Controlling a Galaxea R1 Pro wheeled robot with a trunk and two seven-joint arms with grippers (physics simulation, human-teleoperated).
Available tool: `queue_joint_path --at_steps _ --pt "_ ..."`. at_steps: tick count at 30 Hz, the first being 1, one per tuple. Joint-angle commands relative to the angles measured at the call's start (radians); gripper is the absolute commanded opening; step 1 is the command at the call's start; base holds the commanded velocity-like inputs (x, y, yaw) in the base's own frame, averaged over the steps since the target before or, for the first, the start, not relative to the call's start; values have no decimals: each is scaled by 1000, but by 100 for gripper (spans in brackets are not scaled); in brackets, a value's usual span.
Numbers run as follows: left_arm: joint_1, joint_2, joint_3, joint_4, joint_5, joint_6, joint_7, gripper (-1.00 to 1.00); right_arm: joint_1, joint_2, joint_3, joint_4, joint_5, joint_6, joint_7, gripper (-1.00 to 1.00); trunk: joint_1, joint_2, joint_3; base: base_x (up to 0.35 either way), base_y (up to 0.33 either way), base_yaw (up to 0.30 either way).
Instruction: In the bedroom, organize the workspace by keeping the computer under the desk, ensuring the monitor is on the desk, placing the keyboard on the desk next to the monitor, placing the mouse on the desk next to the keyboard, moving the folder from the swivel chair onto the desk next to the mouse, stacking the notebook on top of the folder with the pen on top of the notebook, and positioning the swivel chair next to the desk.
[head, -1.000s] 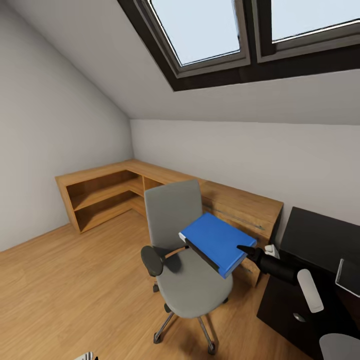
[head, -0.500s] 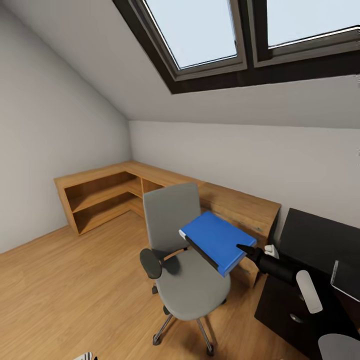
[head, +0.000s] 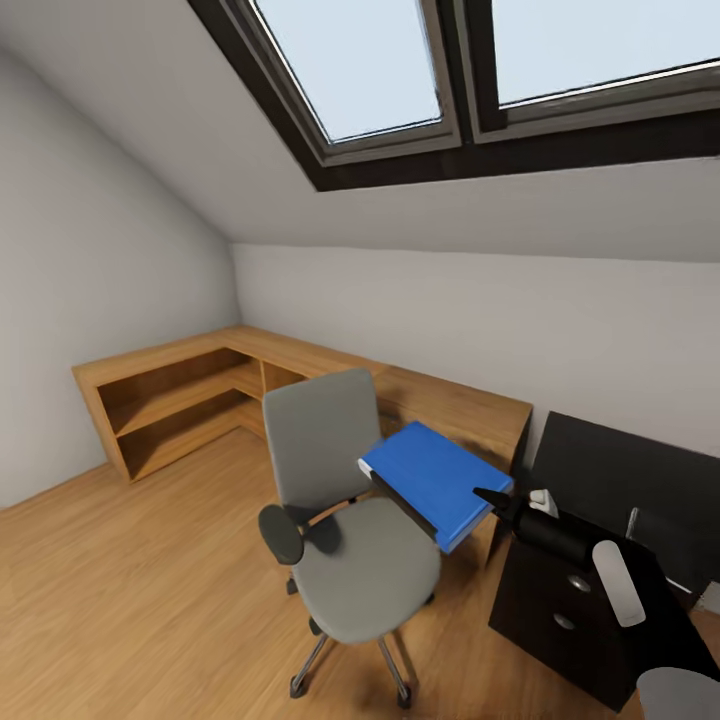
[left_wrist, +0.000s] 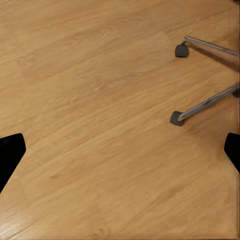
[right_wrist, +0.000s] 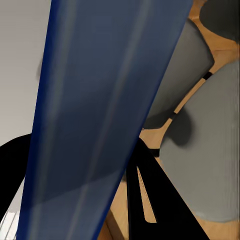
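The bright blue folder (head: 435, 482) hangs tilted in the air over the right side of the grey swivel chair (head: 345, 520), clear of its seat. My right gripper (head: 490, 497) is shut on the folder's near corner. In the right wrist view the folder (right_wrist: 100, 110) runs between the two black fingers of that gripper (right_wrist: 80, 190), with the chair (right_wrist: 200, 140) behind it. The glossy black desk (head: 610, 470) stands at the right, its drawer knobs (head: 578, 583) facing me. My left gripper (left_wrist: 122, 150) is open above bare floor, near the chair's chrome legs (left_wrist: 205, 107).
A low L-shaped wooden shelf unit (head: 190, 385) runs along the far walls behind the chair. The sloped ceiling holds dark-framed skylights (head: 400, 70). Wood floor (head: 130, 590) lies open to the left of the chair.
The whole picture has slid left, so the camera has turned right and more of the desk shows. The folder and my right gripper keep the same place in the view.
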Motion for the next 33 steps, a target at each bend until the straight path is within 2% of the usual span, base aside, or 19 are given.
queue_joint_path --at_steps 1,16,22,33 --pt "0 0 -2 0 7 -3 2 100 -1 0 -2 0 1 6 4 -100 0 -1 -1 0 0 -260" --pt "0 -1 -10 20 4 -3 -2 100 -1 -1 -3 -1 2 4 2 -100 0 -1 -1 -8 0 -261" --pt "0 -1 -26 23 3 -3 -3 100 -1 0 -3 2 4 -19 -1 -100 0 -1 -1 -249 -49 -255" --pt "0 -1 -34 23 3 -3 -3 100 -1 -1 -4 15 3 -21 -1 -100 0 -1 -1 -81 -33 -72"
